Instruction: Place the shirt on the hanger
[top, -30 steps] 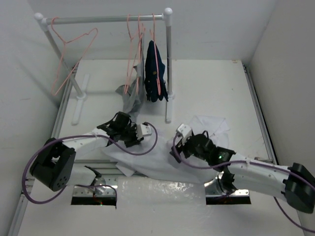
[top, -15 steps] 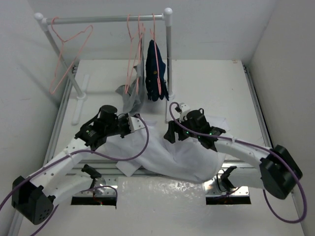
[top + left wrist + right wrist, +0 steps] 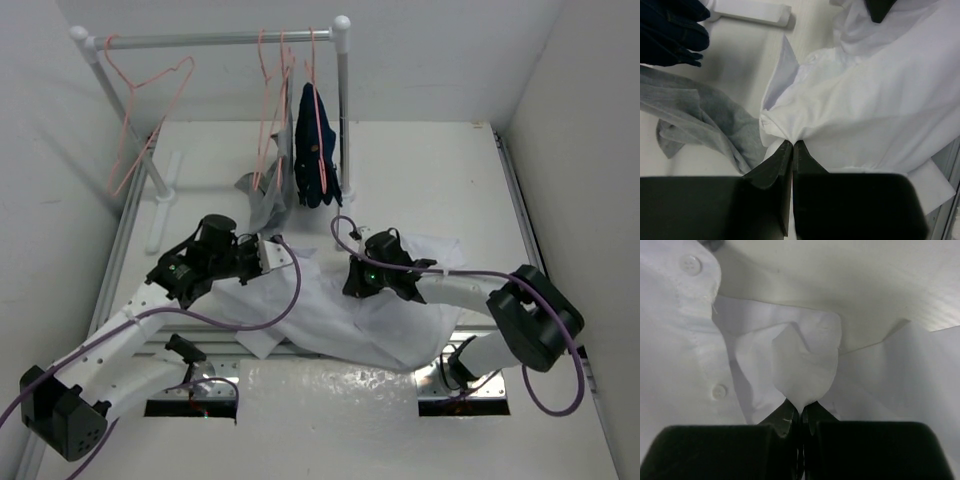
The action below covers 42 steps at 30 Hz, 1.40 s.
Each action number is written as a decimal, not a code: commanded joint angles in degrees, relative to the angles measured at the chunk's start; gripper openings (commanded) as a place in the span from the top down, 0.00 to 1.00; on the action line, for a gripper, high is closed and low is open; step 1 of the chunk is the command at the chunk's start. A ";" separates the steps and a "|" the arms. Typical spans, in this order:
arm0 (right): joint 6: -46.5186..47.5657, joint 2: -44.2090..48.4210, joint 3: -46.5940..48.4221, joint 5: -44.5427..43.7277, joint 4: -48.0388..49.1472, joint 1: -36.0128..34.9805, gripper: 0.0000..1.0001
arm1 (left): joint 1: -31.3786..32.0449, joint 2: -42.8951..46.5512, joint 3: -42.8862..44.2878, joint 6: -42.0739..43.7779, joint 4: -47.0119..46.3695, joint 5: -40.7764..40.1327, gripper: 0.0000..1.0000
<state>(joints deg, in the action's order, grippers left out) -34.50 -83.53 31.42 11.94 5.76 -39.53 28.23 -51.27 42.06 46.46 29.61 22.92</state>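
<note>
Risk: left claw (image 3: 792, 146) and right claw (image 3: 800, 414) each pinch a tiny shirt (image 3: 340, 320) fold; thin cloth may slip when lifted.

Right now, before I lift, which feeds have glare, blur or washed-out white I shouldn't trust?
Top external: glare on the glossy near strip of the table, and the white shirt barely separates from it. Left wrist: jaws dark and soft, cloth folds read clearly. Right wrist: cloth fills the frame, flat and low-contrast, though a button is sharp.
</note>
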 commanded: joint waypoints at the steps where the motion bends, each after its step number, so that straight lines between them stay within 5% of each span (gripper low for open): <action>1: 2.94 9.65 1.79 -9.42 0.25 -0.20 1.00 | 0.77 1.87 5.47 -0.40 -0.16 -4.87 1.00; 8: 17.97 28.92 16.90 -29.32 -8.39 2.09 1.00 | 0.69 2.05 18.39 -4.61 -2.44 -14.65 1.00; 13: 14.93 34.65 16.68 -28.91 -11.38 2.09 1.00 | 0.77 2.48 21.05 -1.48 -1.40 -14.66 1.00; 18: 4.57 39.84 -0.43 -31.01 -12.61 2.09 1.00 | 0.77 3.80 5.70 5.12 -3.05 -18.32 1.00; 24: -11.70 42.74 -17.50 -32.06 -12.52 2.09 1.00 | 0.69 3.63 -27.24 21.45 -20.08 -30.89 1.00; 29: -14.11 44.76 -20.96 -31.99 -15.34 2.17 0.95 | 0.77 3.19 -32.40 22.46 -22.67 -31.10 1.00; 32: -7.54 45.56 -18.78 -28.31 -14.29 2.09 0.75 | 0.69 5.11 -29.77 18.94 -19.86 -27.67 1.00; 37: 8.03 39.69 -8.94 -23.04 -20.60 2.09 0.39 | 0.69 6.70 -25.99 13.84 -15.20 -24.33 0.85; 42: 11.82 41.86 -4.70 -19.95 -20.09 2.09 0.19 | 0.78 9.43 -23.53 10.24 -11.42 -26.86 0.65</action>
<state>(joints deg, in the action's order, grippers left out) -28.14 -43.77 24.21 -10.74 -14.17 -37.58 29.54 -43.75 15.99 60.20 15.75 -2.57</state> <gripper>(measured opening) 0.789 0.332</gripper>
